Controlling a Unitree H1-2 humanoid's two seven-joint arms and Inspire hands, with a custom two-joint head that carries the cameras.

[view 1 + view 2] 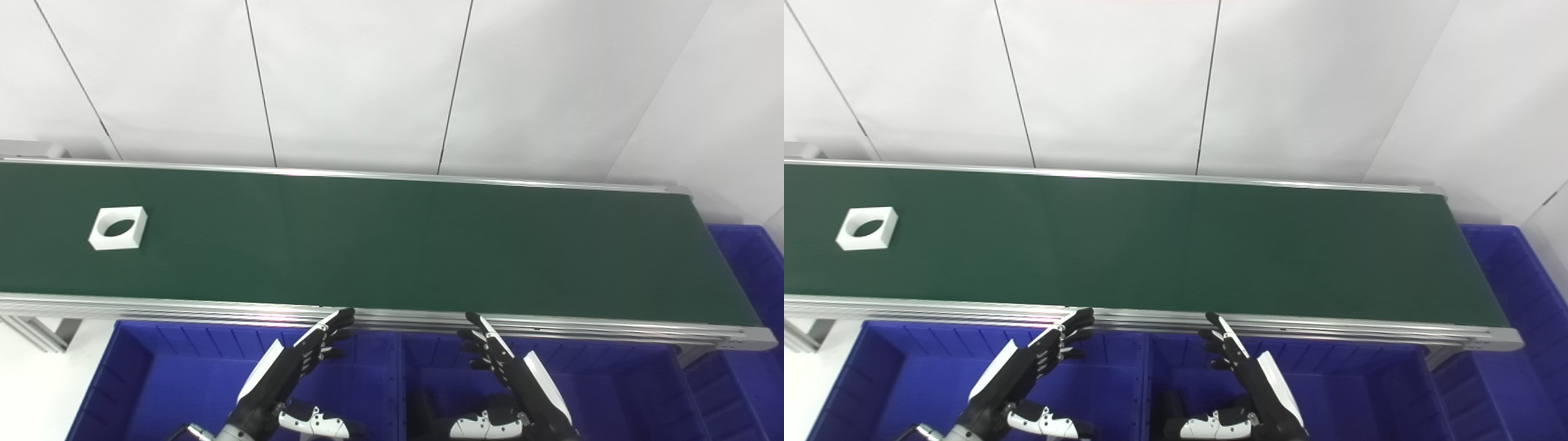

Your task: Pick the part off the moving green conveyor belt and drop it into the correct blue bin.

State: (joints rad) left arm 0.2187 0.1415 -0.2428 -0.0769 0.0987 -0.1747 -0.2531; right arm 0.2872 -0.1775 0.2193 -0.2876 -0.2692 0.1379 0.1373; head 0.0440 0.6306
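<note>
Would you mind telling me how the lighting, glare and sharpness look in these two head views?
Left eye view: even, soft light; the white part is crisp on the green belt with barely any shadow, and a faint glare streak sits on the near aluminium rail. Right eye view: much the same; both hands, left hand and right hand, look sharp, without motion blur.

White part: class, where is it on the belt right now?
The white part lies at the far left of the green belt, in both eye views, well left of the left hand and apart from both hands.

green conveyor belt [392,245], white part [118,228] lying on it
</note>
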